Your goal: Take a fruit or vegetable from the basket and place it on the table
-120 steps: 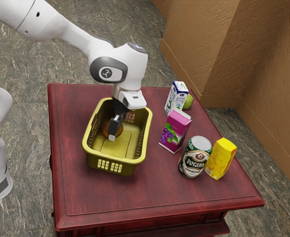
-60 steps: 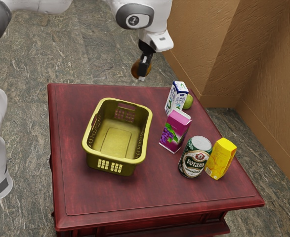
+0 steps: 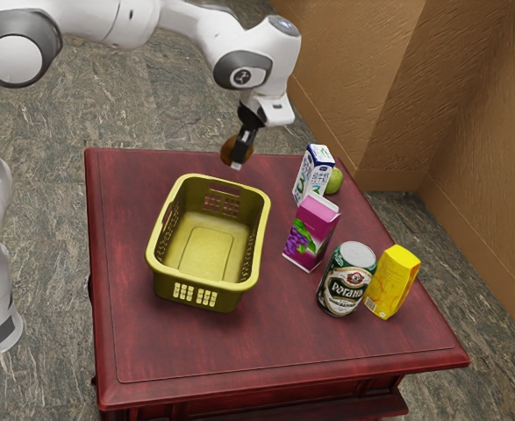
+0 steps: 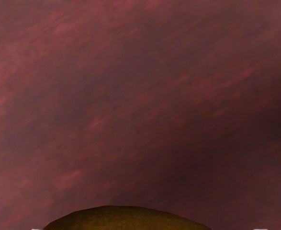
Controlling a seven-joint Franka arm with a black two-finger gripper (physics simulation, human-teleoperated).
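Exterior view: the gripper (image 3: 239, 162) pinches a brownish fruit (image 3: 228, 151), perhaps a pear, above the tabletop (image 3: 160, 351), seemingly near its far edge, beyond the yellow-green basket (image 3: 206, 288).

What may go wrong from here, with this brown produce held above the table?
The rounded brown produce, held aloft, might slip from the end effector. If released near the table's edge, it may roll off. The basket stands close by, so a low sideways move might bump its rim.
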